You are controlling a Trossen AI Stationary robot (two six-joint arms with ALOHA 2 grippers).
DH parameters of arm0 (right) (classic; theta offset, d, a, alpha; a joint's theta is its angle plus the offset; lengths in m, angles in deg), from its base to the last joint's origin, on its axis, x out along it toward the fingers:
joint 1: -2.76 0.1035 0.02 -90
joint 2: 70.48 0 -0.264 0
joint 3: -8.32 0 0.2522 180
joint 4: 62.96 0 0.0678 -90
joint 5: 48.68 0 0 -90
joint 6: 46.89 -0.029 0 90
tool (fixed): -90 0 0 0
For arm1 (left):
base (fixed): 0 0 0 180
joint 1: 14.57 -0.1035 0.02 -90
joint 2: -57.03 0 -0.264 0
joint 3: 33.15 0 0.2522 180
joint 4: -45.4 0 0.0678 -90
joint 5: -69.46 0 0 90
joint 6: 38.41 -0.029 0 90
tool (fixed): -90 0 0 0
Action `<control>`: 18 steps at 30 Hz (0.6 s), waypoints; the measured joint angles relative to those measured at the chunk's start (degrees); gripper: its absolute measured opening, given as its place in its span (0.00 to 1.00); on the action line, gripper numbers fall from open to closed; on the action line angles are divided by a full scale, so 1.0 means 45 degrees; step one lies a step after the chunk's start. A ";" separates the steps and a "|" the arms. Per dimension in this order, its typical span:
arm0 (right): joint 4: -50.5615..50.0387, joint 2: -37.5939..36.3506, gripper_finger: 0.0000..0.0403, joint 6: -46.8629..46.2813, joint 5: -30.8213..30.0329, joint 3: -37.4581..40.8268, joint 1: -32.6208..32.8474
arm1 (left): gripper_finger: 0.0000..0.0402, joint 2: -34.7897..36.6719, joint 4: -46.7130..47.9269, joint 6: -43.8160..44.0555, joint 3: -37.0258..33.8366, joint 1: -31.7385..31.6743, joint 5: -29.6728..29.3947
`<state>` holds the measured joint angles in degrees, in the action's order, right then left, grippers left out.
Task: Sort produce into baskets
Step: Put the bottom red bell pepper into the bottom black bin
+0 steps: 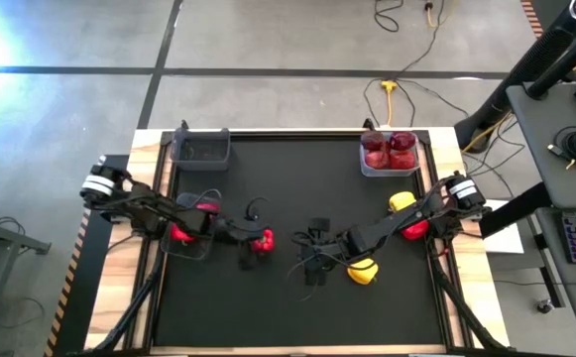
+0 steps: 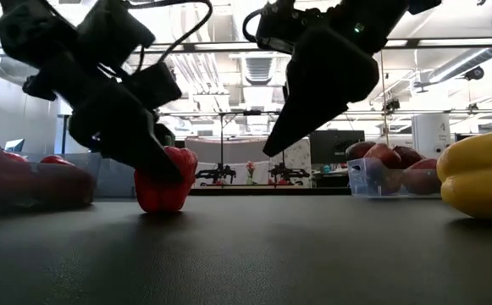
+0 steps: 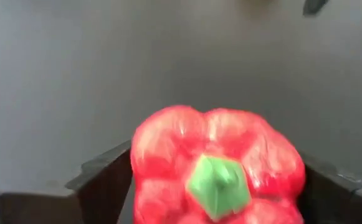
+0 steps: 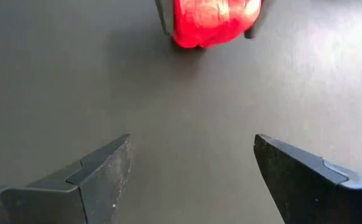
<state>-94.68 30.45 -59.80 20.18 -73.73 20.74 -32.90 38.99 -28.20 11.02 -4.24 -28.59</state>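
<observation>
Your left gripper (image 1: 261,241) is clenched on a bright red bell pepper (image 3: 217,163) resting on the black table mat (image 1: 268,307). Your right gripper (image 4: 192,165) hangs released nearby, empty. Next, I judge, lift toward a basket.

Two matte black jointed arms, each with a white-and-silver collar near its base, at mid-left and mid-right of the overhead frame. Thin black cables loop along both. Each ends in blocky, wedge-shaped dark plastic fingers (image 4: 100,180).

Left gripper (image 2: 163,169) fingers clasp red pepper (image 2: 166,188) on mat.
</observation>
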 joint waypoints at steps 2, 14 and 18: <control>0.0084 0.0000 0.81 0.0005 -0.0001 0.0009 0.0000 | 0.76 0.0033 0.0648 0.0139 0.0318 0.0293 0.0159; 0.0065 -0.0183 0.81 -0.0094 0.0010 0.0070 0.0000 | 0.61 0.2874 1.2199 0.2168 0.3695 0.3381 -0.3416; 0.0128 -0.0186 0.81 -0.0508 0.0013 0.0073 0.0033 | 0.61 0.4201 1.7274 0.4847 0.4493 0.3723 -0.5203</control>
<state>-94.11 29.61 -62.08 20.23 -73.40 20.88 -14.00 116.73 -6.39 31.24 12.51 -52.00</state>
